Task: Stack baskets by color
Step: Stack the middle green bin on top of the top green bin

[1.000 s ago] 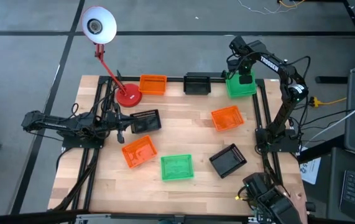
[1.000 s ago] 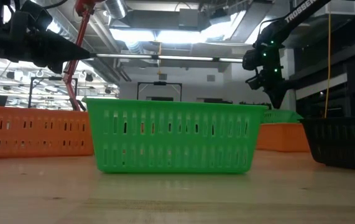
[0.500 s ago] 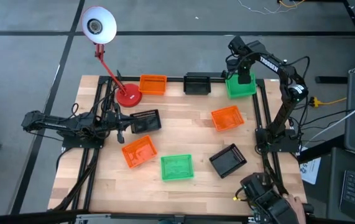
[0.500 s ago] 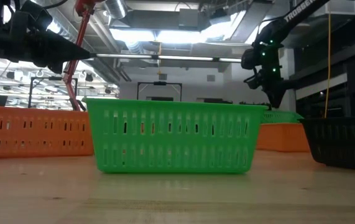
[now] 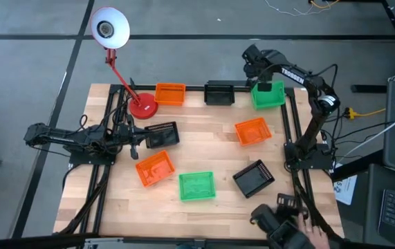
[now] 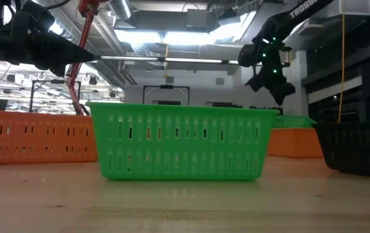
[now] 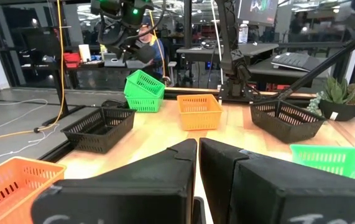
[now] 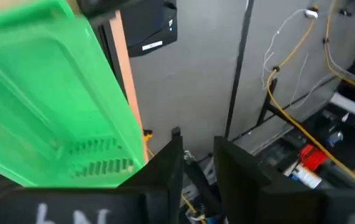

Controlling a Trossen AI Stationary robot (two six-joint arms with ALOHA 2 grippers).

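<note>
We find the table [image 5: 218,207] carrying baskets scattered by colour. A green stack [image 5: 268,95] sits at the far right corner, upper basket tilted. The right gripper [image 5: 261,75] hangs just above it, fingers parted, holding nothing. The left gripper [image 5: 136,143] rests clenched, empty, beside a black basket [image 5: 161,135].

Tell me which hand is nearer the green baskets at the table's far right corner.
The right hand. It hangs just off those green baskets, at their far-left side, empty. The left hand waits shut across the table, beside a black basket.
</note>
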